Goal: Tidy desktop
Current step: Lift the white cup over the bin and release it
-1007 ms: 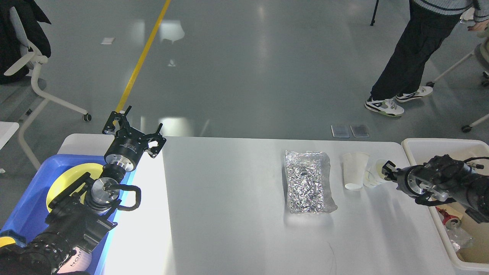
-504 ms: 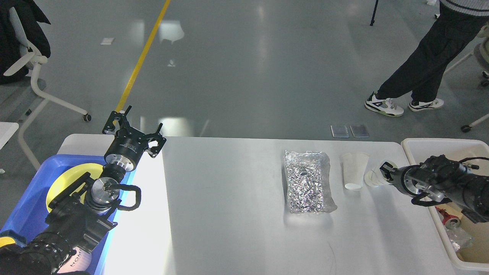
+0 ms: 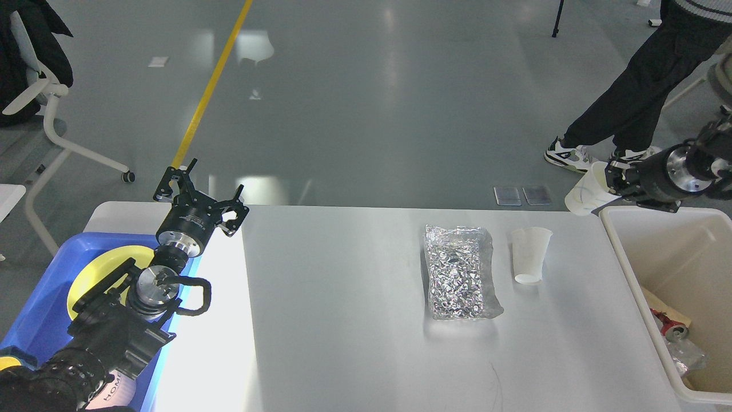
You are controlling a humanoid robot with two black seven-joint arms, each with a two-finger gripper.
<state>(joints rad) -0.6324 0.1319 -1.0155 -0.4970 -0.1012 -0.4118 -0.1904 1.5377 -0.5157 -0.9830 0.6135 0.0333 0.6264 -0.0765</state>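
While the right tool (image 3: 611, 182) is gripping a white paper cup (image 3: 586, 194) by its rim, closed on it and holding it tilted in the air beside the far corner of the beige bin (image 3: 629, 260), the robot is working through the disposal step of tidying the desk (image 3: 343, 297). The cup is hanging just outside the bin's far-left corner, not yet over the opening, so the coming move is likely calling for a short carry toward the robot and to its right until the cup is sitting above the bin's hollow, and only then a release. Letting go where it is now is risking a drop onto the floor or onto the rim.

The desk itself is filling the lower middle of the view, between the blue tray (image 3: 51, 309) on the left and the bin on the right. Two things are still lying on it: a crinkled silver foil bag (image 3: 460, 279) and, just beside it, a second cup (image 3: 530, 255) (both well within the right arm's side). Those are looking like the remaining pickups.

The left tool (image 3: 197, 191) is hovering above the desk's far-left corner with its fingers spread wide and nothing between them. A yellow plate (image 3: 97, 269) is resting in the tray under that arm.
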